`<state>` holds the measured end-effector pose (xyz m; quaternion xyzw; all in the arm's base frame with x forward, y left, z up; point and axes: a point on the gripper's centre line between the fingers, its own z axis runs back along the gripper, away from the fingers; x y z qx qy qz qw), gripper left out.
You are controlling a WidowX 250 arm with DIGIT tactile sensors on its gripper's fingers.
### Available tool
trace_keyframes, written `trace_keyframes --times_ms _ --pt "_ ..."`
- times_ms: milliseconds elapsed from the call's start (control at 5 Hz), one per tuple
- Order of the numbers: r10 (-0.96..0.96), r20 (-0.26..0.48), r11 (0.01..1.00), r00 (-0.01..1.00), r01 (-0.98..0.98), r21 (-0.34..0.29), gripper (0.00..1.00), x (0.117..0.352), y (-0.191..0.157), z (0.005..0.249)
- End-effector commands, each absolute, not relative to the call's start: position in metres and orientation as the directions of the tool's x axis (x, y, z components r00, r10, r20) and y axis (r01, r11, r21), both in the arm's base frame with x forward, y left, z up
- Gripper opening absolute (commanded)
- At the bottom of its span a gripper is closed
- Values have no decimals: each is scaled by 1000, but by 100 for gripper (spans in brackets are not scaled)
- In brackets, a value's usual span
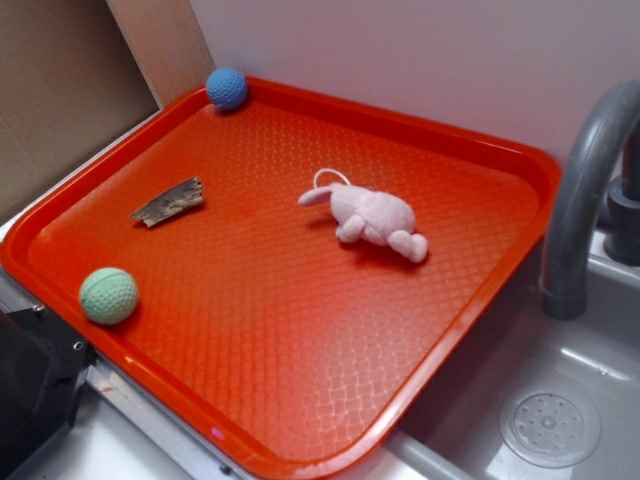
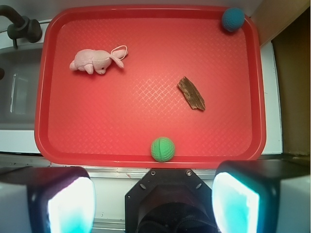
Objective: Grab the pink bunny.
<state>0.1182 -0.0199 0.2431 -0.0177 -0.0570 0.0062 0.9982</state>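
Pale pink plush, the pink bunny (image 1: 372, 216) lies on its side alone toward the sink side of the red tray (image 1: 300, 400), clear of both balls, while the gripper (image 2: 153, 204) hangs high with fingers wide apart and empty, presumably surveying before descent

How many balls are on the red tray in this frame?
2. The blue ball sits in a far corner of the red tray; the green ball rests against the tray's near-left rim, nearer than the wood piece. Nothing appears hidden.
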Motion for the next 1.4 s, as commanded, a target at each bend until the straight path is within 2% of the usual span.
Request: trace_keyframes --times_ms 0,200,400,600,800,1000,1200 --pt "14 114 999 993 -10 -36 100 118 -20 243" --pt "-233 182 971 955 237 1 100 153 -16 234" --pt "-459 225 885 859 464 33 100 180 -18 222" --pt "-632 246 764 735 644 37 100 208 -18 208" --pt "-776 300 581 555 814 -2 100 236 -30 187" --pt "-855 291 448 429 894 -2 100 253 -46 169" --pt "-918 300 265 260 964 -24 100 264 -68 150"
